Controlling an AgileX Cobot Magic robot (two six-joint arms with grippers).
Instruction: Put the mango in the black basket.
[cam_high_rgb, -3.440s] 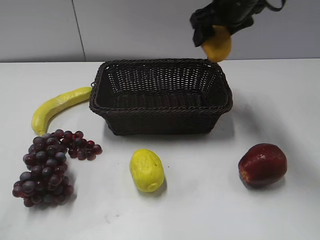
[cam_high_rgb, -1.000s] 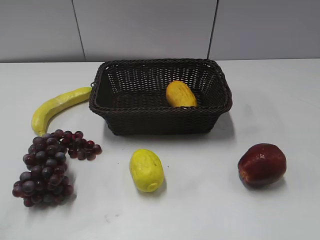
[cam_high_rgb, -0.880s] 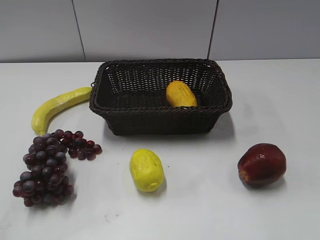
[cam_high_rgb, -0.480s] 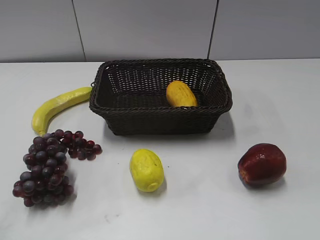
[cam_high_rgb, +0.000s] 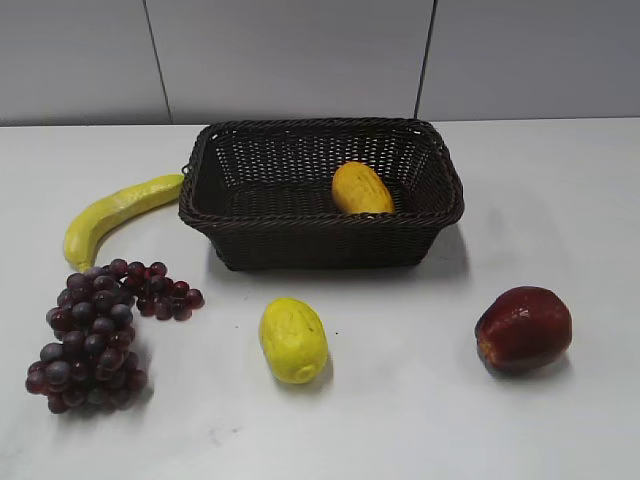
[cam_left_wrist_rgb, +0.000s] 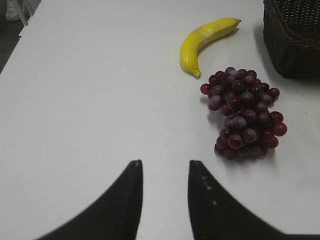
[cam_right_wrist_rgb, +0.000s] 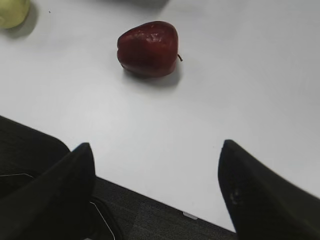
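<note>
The orange-yellow mango (cam_high_rgb: 361, 188) lies inside the black basket (cam_high_rgb: 320, 238), right of its middle. The basket's corner also shows in the left wrist view (cam_left_wrist_rgb: 292, 35). Neither arm shows in the exterior view. My left gripper (cam_left_wrist_rgb: 164, 165) is open and empty, above bare table left of the grapes. My right gripper (cam_right_wrist_rgb: 156, 147) is open wide and empty, over the table's front edge, short of the red apple.
A banana (cam_high_rgb: 115, 212) (cam_left_wrist_rgb: 202, 41) lies left of the basket. Dark grapes (cam_high_rgb: 95, 330) (cam_left_wrist_rgb: 244, 112) lie front left. A pale yellow lemon (cam_high_rgb: 293, 339) (cam_right_wrist_rgb: 12, 11) lies in front of the basket. A red apple (cam_high_rgb: 523, 329) (cam_right_wrist_rgb: 147, 48) sits front right.
Earlier the right gripper held the mango above the basket's far right corner. Now the mango lies in the basket and the arm has left the exterior view. Nothing moved in the last second.
</note>
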